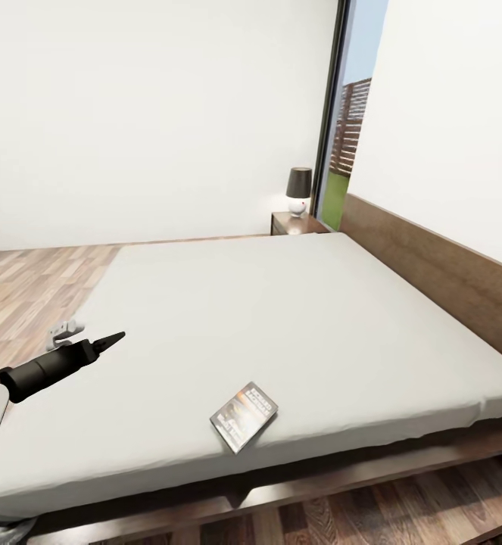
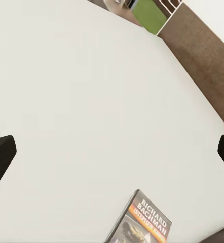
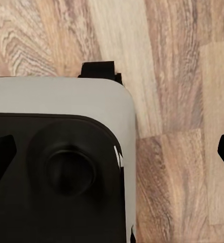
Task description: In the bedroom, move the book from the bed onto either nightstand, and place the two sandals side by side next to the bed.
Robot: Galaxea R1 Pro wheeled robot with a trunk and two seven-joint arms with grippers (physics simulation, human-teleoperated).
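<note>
While the bed (image 1: 281,318) runs off the frame's left and lower edges, the book (image 1: 244,415) lies flat near its lower edge, its cover half cut off in the left wrist view. Left gripper (image 2: 112,152) jaws spread wide above the mattress, book apart from both fingertips; right gripper (image 3: 112,152) spread over floor (image 3: 183,101), pinching nothing.

Place: a bedroom in a home, rendered in simulation.
Bed: a large low double bed (image 1: 296,325) with a plain light-grey mattress, dark wooden frame and long flat headboard (image 1: 440,265) against the wall.
Nightstand: a low dark-brown cabinet (image 1: 294,224) at the bed's far corner, beside the headboard.
Lamp: a small table lamp (image 1: 299,191) with a dark shade and round white base stands on it.
Floor: wood planks (image 1: 31,288).
Walls: plain white (image 1: 152,113).
Window: tall, dark-framed (image 1: 349,129), showing green lawn and a brown slat fence.
Reading matter: a paperback book (image 1: 244,415) lies on the mattress.
</note>
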